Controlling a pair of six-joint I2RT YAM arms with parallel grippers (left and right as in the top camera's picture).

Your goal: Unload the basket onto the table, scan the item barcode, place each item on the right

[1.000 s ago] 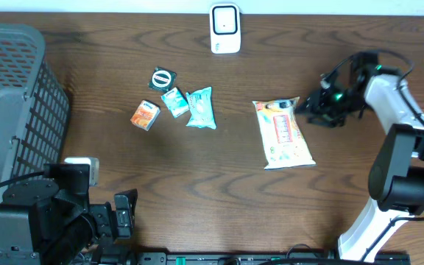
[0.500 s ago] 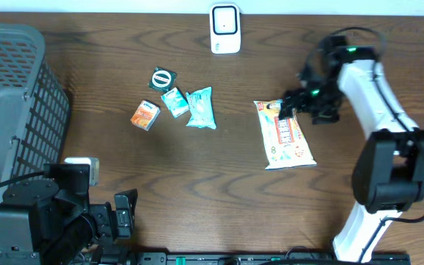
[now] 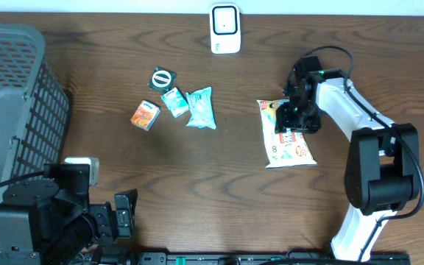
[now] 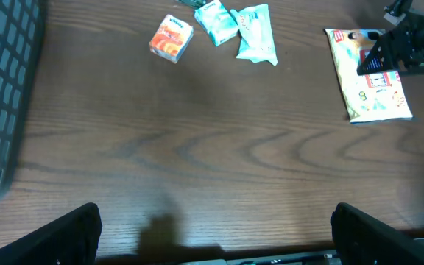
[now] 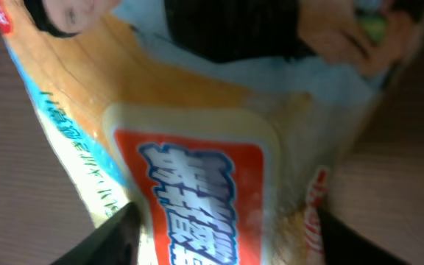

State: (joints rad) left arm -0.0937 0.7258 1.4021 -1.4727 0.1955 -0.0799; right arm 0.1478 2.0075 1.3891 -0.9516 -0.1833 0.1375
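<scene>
— Where is the wipes pack?

— Flat on the table, right of the middle, label up. The white barcode scanner stands at the far edge, well apart from it.

— And the right claw?

— Down over the upper half of the pack. From the right wrist, its two fingertips show at either side of the red label, with the pack filling the gap between them. I cannot tell whether they are pinching it or only straddling it.

— The left claw?

— Low at the near left edge, its fingers spread wide apart with nothing but bare wood between them.

— Anything else out there?

— A grey mesh basket at the left edge. Left of the middle lies a small cluster: a square black packet with a round white mark, two teal packets just beside each other, and a little orange box.
</scene>
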